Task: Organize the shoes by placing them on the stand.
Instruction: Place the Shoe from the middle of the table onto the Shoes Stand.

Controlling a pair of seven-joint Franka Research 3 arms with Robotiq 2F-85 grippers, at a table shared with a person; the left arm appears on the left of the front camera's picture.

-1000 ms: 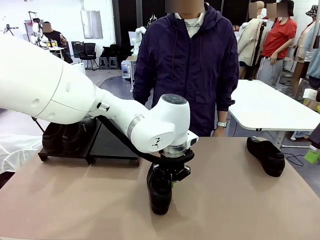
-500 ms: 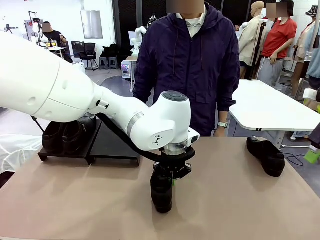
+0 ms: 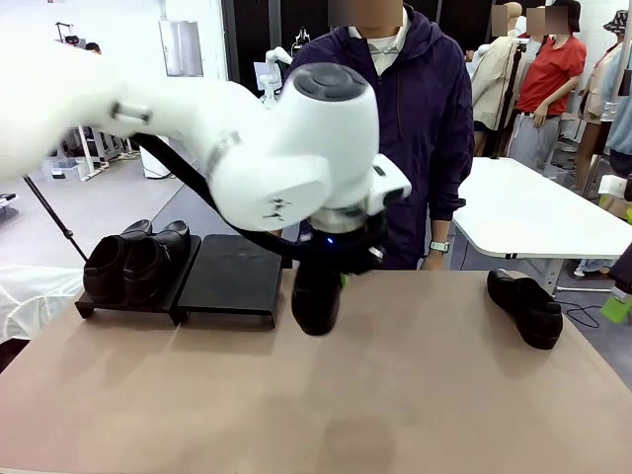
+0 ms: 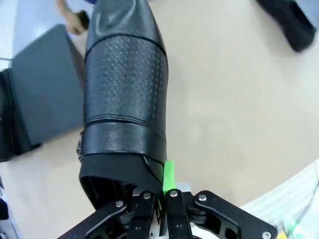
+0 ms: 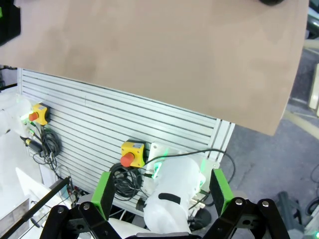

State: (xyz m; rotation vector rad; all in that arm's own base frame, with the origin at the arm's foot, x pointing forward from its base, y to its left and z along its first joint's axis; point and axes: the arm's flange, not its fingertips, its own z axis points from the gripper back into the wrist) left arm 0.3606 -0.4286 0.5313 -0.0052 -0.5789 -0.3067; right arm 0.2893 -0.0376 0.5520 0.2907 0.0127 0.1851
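My left gripper [image 3: 339, 269] is shut on the heel rim of a black loafer [image 3: 316, 298], which hangs toe-down above the table, just right of the stand [image 3: 229, 279]. In the left wrist view the same loafer [image 4: 124, 99] rises from my left gripper [image 4: 162, 186], with a green pad [image 4: 168, 173] against its collar. The stand's left platform carries two loafers [image 3: 133, 262]; its right platform is bare. Another loafer [image 3: 526, 308] lies on the table at the right. My right gripper [image 5: 162, 191] is open, holding nothing, off the table's near edge.
A person in a dark purple hoodie [image 3: 380, 118] stands at the far side of the table, one hand [image 3: 433, 259] at its edge. The brown tabletop [image 3: 415, 395] is bare in front. Below my right gripper is a slatted panel with yellow stop buttons [image 5: 132, 152].
My left arm has lifted the loafer off the table and carried it almost straight up. The other shoes have not moved.
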